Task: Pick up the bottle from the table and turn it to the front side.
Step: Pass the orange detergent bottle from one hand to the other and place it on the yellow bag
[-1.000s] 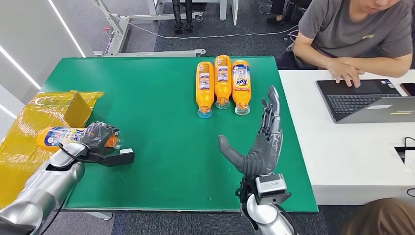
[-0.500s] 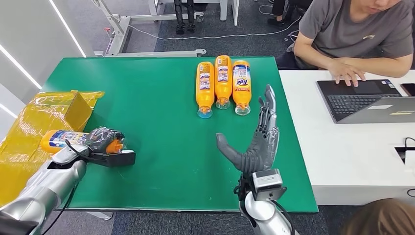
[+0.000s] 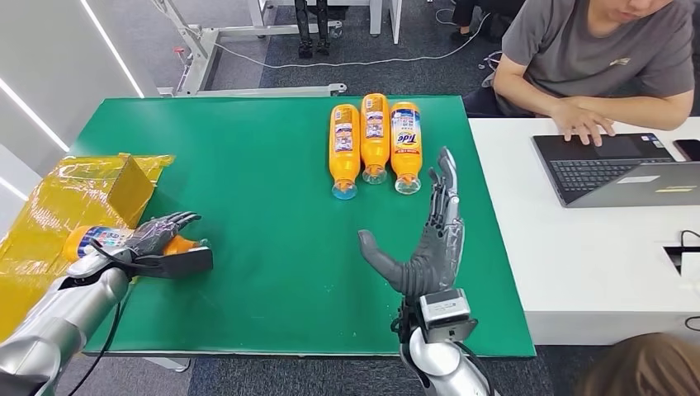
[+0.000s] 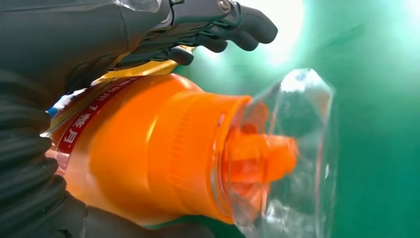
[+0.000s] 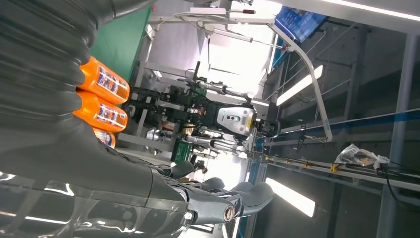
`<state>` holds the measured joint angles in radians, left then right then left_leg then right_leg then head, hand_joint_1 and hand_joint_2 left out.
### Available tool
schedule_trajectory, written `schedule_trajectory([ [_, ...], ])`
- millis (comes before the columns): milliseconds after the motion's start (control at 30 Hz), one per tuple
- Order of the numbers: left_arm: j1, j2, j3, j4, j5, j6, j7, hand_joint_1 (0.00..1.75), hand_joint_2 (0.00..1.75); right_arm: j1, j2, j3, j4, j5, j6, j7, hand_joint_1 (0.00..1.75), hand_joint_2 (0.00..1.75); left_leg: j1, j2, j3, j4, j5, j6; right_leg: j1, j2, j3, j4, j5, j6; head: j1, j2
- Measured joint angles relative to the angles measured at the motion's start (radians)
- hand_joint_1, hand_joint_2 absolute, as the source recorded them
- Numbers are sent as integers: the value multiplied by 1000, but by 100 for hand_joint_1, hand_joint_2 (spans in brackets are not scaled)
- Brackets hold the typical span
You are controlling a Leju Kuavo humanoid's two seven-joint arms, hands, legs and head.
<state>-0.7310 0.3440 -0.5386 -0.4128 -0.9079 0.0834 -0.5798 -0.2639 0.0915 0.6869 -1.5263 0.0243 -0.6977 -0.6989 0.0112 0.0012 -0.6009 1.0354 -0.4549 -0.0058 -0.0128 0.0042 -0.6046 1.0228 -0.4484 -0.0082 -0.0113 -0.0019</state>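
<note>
Lowered onto the table (image 3: 264, 148), left hand (image 3: 157, 235) loosens around bottle (image 3: 91, 239).

A green table (image 3: 272, 165) is standing in the middle of the scene, with a yellow cardboard box (image 3: 74, 194) sitting at its left edge. A white desk (image 3: 594, 256) is adjoining the green table on the right, and an open laptop (image 3: 615, 169) is lying on it. A person in a grey T-shirt (image 3: 603, 49) is sitting behind that desk, one hand (image 3: 584, 121) resting at the laptop's far edge. Another person's brown hair (image 3: 640, 367) is showing at the lower right corner.
</note>
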Motion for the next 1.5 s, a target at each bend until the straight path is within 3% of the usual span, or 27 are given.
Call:
schedule_trajectory([
  [400, 112, 89, 130, -191, 278, -93, -58, 0, 175, 18, -12, 0, -3, 1, 0, 0, 0, 175, 0, 0, -1, 0, 0, -1, 0, 0, -1, 0, 0, 0, 0, 0],
  [733, 245, 210, 192, -563, 560, -350, -58, 0, 175, 21, -22, 1, -4, -22, 35, 0, 0, 175, 0, 1, -2, 0, 0, -1, 0, 1, -3, -1, 0, 0, 0, 0],
  [967, 325, 236, 267, -780, 715, -339, -93, 0, 175, 15, -26, 6, -2, -37, 48, 0, 0, 175, 0, 0, -3, 0, 0, -1, 0, 0, -4, -1, 0, 0, 0, 0],
  [1033, 348, 205, 293, -837, 736, -213, -112, 0, 175, 13, -27, 11, 0, -43, 58, 0, 0, 175, 0, -1, -3, 0, 0, -1, 0, -1, -4, -1, 0, 0, 0, 0],
  [1067, 357, 174, 307, -862, 728, -104, -117, 0, 175, 10, -27, 15, 3, -46, 64, 0, 0, 175, 0, -2, -3, 1, 0, 0, 0, -2, -3, -1, 0, 0, 0, 0],
  [1167, 379, 38, 322, -916, 726, 228, -121, 0, 175, -5, -27, 31, 17, -57, 69, 0, 0, 175, -1, -4, -3, 1, 0, 0, -1, -4, -1, -3, 0, 1, 0, 0],
  [1233, 399, -63, 306, -945, 770, 355, -121, 0, 175, -14, -27, 44, 28, -60, 64, 0, 0, 175, -1, -5, -3, 1, 0, 1, -1, -5, 0, -4, 1, 1, 0, 0],
  [1367, 431, -226, 245, -991, 841, 472, -122, 0, 175, -21, -26, 58, 48, -57, 49, 0, 0, 175, -1, -5, -4, 1, 0, 2, -1, -4, 1, -6, 1, 2, 0, 0],
  [1500, 487, -351, 218, -1045, 920, 455, -122, 0, 175, -14, -26, 60, 54, -42, 40, 0, 0, 175, -1, -4, -4, 2, -1, 3, -1, -4, 0, -6, 1, 3, 0, 0],
])
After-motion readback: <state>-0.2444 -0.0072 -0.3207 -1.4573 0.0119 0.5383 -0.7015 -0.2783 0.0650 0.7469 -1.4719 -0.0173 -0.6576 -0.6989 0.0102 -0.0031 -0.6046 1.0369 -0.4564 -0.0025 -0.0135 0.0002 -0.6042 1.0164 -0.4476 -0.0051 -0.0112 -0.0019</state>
